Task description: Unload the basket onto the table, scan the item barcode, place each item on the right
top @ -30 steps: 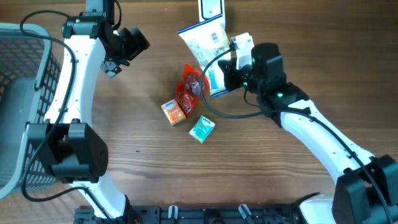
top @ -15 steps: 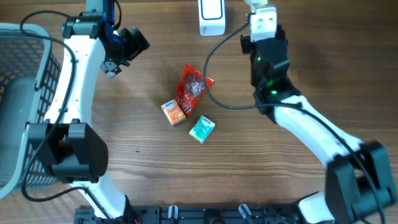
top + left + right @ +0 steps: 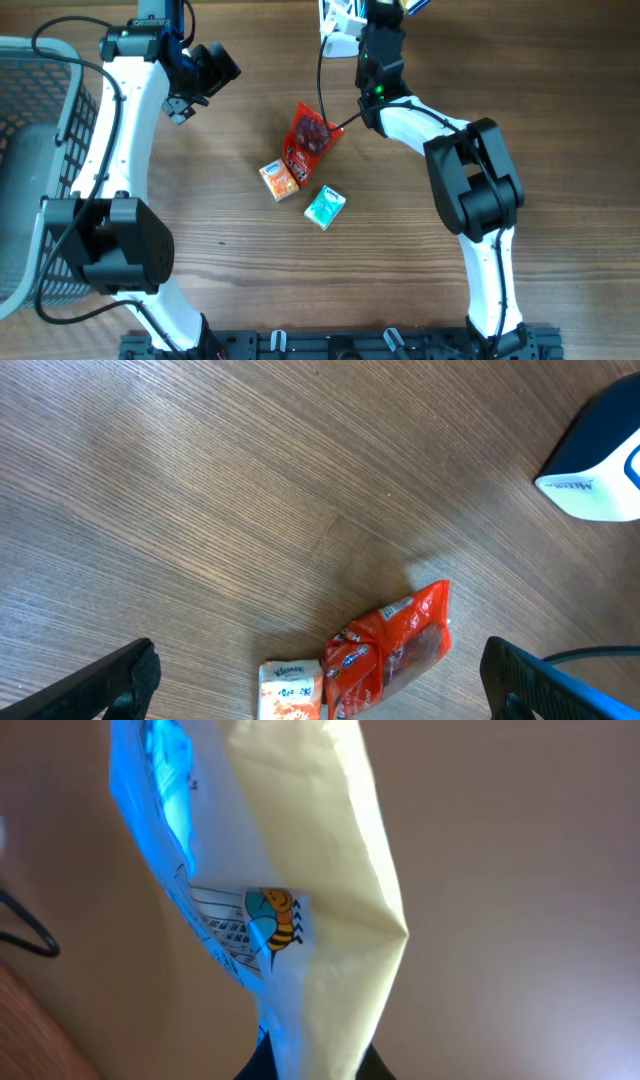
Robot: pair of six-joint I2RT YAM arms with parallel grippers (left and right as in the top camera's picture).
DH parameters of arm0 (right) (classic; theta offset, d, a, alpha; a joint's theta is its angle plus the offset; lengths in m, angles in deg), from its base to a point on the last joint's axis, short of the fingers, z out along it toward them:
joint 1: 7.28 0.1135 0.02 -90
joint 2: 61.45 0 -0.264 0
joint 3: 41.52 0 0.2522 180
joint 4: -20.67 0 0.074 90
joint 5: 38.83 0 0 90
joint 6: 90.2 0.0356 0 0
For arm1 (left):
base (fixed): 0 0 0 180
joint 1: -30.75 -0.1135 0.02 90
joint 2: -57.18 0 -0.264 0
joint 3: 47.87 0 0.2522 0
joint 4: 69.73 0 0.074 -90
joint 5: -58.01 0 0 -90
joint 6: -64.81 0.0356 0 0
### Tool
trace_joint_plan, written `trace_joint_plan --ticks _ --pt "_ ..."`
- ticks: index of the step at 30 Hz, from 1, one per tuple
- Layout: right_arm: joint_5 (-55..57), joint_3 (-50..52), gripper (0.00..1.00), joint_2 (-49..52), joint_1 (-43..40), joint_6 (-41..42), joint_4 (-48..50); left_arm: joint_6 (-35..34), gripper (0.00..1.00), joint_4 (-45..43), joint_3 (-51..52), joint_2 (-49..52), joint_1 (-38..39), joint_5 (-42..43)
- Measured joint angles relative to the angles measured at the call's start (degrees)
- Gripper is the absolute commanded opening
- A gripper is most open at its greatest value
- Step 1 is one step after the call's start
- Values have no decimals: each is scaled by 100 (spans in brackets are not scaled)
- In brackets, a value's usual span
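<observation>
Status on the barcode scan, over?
Left end effector open, hovering over wooden table. Right end effector shut on blue-and-cream plastic bag, held up near white-and-blue scanner box. No obstruction visible.

Even, bright overhead light, faint shadows; right wrist view blurred (glare at right).

Bag [image 3: 310, 860] now up at scanner [image 3: 598, 485]

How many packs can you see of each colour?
Red bag: 1
Orange box: 1
Teal pack: 1
Blue-yellow bag, held up: 1
Total: 4
</observation>
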Motion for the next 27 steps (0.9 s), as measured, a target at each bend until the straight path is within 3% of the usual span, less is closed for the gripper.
trace_joint_plan --ticks 5,10,14,17,19,20,23,25,27 --pt "-15 -37 4 293 0 -22 -280 0 100 2 0 0 0 0" --pt "144 -46 4 334 -116 -269 1012 0 100 0 0 0 0 0" --pt "1279 -50 4 334 -903 127 876 0 100 2 0 0 0 0" --pt "2680 -79 4 337 -1906 1331 -267 -2 100 0 0 0 0 0" --pt "3589 -114 4 339 -2524 2511 -1523 -2 100 2 0 0 0 0" --pt "4201 -144 4 363 -3032 3539 -2717 0 100 2 0 0 0 0" --pt "4610 -109 6 391 -3578 4907 -4382 -2 100 7 0 0 0 2" --pt "4562 -26 13 393 -3836 5541 -5248 0 100 2 0 0 0 0" --pt "4317 -31 30 393 -4131 6236 -5984 0 100 0 0 0 0 0"
